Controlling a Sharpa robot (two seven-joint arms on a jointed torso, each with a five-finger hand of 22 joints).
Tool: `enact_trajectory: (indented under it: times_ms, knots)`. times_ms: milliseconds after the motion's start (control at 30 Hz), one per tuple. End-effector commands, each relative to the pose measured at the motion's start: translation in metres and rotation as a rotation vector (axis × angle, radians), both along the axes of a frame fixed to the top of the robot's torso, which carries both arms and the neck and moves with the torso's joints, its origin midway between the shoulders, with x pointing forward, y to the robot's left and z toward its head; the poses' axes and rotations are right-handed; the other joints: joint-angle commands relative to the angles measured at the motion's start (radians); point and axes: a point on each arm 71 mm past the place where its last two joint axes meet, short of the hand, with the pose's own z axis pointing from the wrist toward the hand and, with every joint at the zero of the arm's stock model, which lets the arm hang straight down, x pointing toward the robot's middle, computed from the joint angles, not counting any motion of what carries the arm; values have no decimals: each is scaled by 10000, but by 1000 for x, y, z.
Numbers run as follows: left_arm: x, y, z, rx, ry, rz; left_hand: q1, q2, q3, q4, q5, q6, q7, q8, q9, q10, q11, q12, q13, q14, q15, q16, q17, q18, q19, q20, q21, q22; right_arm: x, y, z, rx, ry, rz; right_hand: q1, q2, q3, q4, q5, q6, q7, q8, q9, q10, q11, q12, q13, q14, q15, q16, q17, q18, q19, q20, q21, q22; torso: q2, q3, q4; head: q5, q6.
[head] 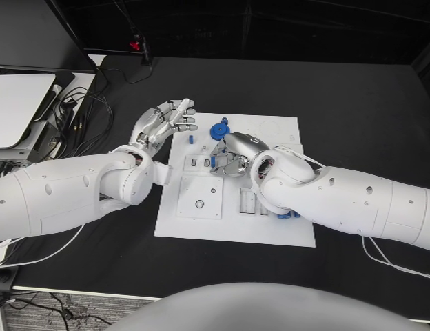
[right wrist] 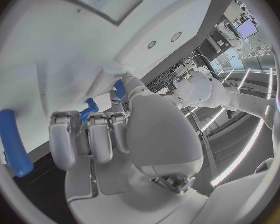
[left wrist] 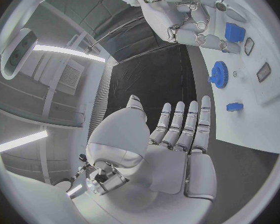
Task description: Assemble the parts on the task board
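The white task board lies in the middle of the black table. My right hand is low over the board's middle with its fingers curled. A small blue part shows between its thumb and curled fingers, and the same part sits at its fingertips in the left wrist view. My left hand hovers at the board's far left corner, fingers straight and apart, palm bare. A blue gear stands on the board's far part, with a small blue piece near it.
A long blue piece lies by the board's near right edge, seen also as a blue piece under my right forearm. A white rectangular cover sits on the board's near left. Cables and a white panel lie off the table's left.
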Motion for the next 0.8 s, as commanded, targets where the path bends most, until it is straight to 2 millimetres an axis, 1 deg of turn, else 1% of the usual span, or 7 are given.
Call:
enact_trajectory:
  times_ms: [33,300,500,567,633,733,800]
  knots:
    - [-2,-1,11,-420,-1447,-132,90,35,-1,-14,51,-24,1202,32,11,-23,63,52,16,-14,-61,-55,-11,194,41,21,30,-9,-1,0,2,68,-247,90,-10,-116,-133,16,-75,-131,31,-27,7,1022,87,25,2632,1054,82,25,2633,-74,1063,112,29,2635,-4,-2,2,-21,15]
    - [-2,-2,11,-456,-1402,-203,101,35,-3,-14,58,-23,1208,37,11,-21,84,52,15,-15,-70,-65,-10,197,40,21,29,-14,-6,-3,10,721,-1207,235,-44,-270,-428,180,-134,-301,67,13,26,1022,122,25,2632,1054,145,25,2633,-74,1063,189,29,2635,-5,2,7,-32,23]
    - [-2,-1,12,-451,-1405,-189,131,13,-14,-17,63,-49,1210,37,6,-35,174,40,10,-26,-97,-92,-10,209,33,20,25,-26,-14,-12,22,1556,-2063,346,-90,-303,-584,403,-126,-359,78,41,38,1022,133,25,2632,1054,170,25,2633,-74,1063,223,29,2635,-18,5,-18,-3,100]
    - [-2,0,13,-440,-1413,-167,152,-4,-21,-19,64,-62,1190,40,5,-25,233,41,11,-31,-95,-107,-10,215,31,22,23,-33,-18,-17,29,1997,-2419,461,-105,-298,-606,514,-125,-391,85,44,39,1022,139,25,2632,1054,177,25,2633,-74,1063,233,29,2635,-24,0,-37,14,112]
    - [-2,1,16,-428,-1425,-154,184,-23,-31,-18,64,-85,1167,47,5,80,265,84,21,-15,-85,-117,-4,220,26,24,21,-46,-20,-25,40,2408,-2673,562,-154,-243,-568,662,-102,-425,93,48,40,1022,146,25,2632,1054,185,25,2633,-74,1063,242,29,2635,-19,-2,-28,4,121]
    - [-1,2,23,-357,-1512,-192,234,-36,-55,-10,64,-206,1113,57,1,399,244,194,24,270,-126,-4,35,259,79,23,58,-64,-19,-37,58,2933,-2659,553,-332,-159,-435,965,-33,-387,69,107,63,1022,124,25,2632,1054,170,25,2633,-60,1030,241,-2,2603,-16,3,-5,-22,110]
    - [-1,2,29,-216,-1604,-274,242,-37,-87,-8,64,-399,1056,74,4,745,174,323,48,646,-225,163,88,361,318,17,212,-29,-18,-48,69,3155,-2459,482,-472,-96,-414,1117,93,-325,44,158,80,1022,96,25,2632,1054,147,25,2633,-55,1017,226,-14,2591,-37,-4,-23,-6,81]
